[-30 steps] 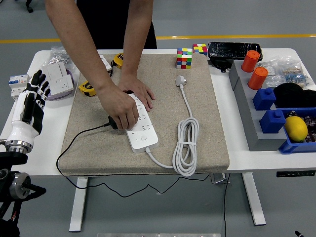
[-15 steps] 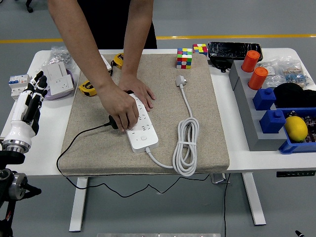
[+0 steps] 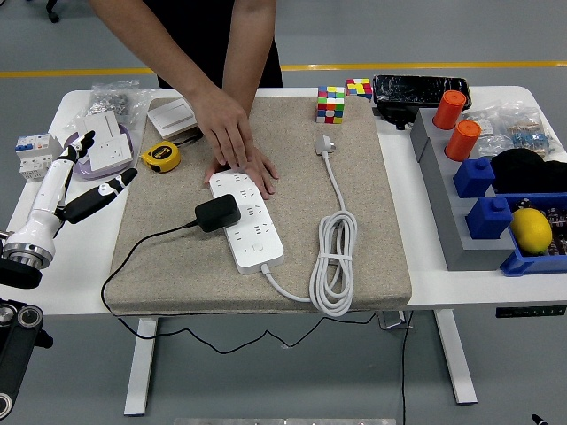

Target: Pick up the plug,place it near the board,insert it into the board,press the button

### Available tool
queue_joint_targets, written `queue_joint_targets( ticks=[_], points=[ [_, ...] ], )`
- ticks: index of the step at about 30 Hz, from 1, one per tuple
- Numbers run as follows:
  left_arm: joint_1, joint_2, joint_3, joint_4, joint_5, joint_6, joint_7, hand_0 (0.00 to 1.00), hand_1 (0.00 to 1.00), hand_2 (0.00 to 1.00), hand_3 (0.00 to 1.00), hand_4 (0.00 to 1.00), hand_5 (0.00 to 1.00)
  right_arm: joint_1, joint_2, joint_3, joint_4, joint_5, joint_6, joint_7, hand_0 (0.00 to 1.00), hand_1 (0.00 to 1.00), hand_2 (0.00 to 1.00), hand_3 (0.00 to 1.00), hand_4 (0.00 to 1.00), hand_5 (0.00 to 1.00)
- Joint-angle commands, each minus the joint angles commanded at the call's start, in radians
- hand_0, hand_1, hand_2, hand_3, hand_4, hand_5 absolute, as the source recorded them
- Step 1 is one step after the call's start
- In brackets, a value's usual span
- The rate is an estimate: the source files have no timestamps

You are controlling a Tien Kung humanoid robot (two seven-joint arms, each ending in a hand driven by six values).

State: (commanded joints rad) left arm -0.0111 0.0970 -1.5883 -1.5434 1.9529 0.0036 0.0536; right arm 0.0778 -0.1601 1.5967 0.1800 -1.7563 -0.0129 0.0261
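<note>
Honestly, your left hand [image 3: 84,177] sits mid-left with fingers spread, holding nothing. Black plug [image 3: 218,213] lies centre frame, touching the white power strip [image 3: 249,223]. Wait till the person's hands [image 3: 232,142] clear, then grab the plug body, not the cable.

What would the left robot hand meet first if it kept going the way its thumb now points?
Probably the black plug, sitting against the white power strip. The left robot hand is open at the mat's left edge, its thumb aimed right over the mat. Its height above the mat is unclear, so it might pass over.
</note>
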Motion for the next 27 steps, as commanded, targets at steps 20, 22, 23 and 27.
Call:
queue_joint_targets(
  ticks=[20,22,23,27],
  points=[
    [-0.194,0.038,0.353,0.145,0.064,-0.065,0.023,0.998,0.998,0.981,0.957,0.998,0.605,0.009,-0.001,-0.004,0.0,-0.003,-0.001,-0.003,0.96,0.93,0.865,0.878,0.998,0.998],
    [-0.212,0.035,0.374,0.17,0.055,-0.062,0.023,0.998,0.998,0.981,0.957,0.998,0.605,0.009,-0.001,-0.006,0.0,-0.002,-0.001,-0.003,0.96,0.93,0.865,0.878,0.998,0.998],
    [-0.223,0.034,0.388,0.186,0.046,-0.062,0.024,0.998,0.998,0.981,0.957,0.998,0.605,0.009,-0.001,-0.006,0.0,-0.003,-0.001,-0.003,0.96,0.93,0.865,0.878,0.998,0.998],
    [-0.263,0.024,0.436,0.253,0.01,-0.046,0.011,0.998,0.998,0.98,0.937,0.998,0.58,0.007,0.0,0.001,0.0,-0.011,0.0,-0.006,0.96,0.931,0.865,0.878,0.998,0.998]
  ],
)
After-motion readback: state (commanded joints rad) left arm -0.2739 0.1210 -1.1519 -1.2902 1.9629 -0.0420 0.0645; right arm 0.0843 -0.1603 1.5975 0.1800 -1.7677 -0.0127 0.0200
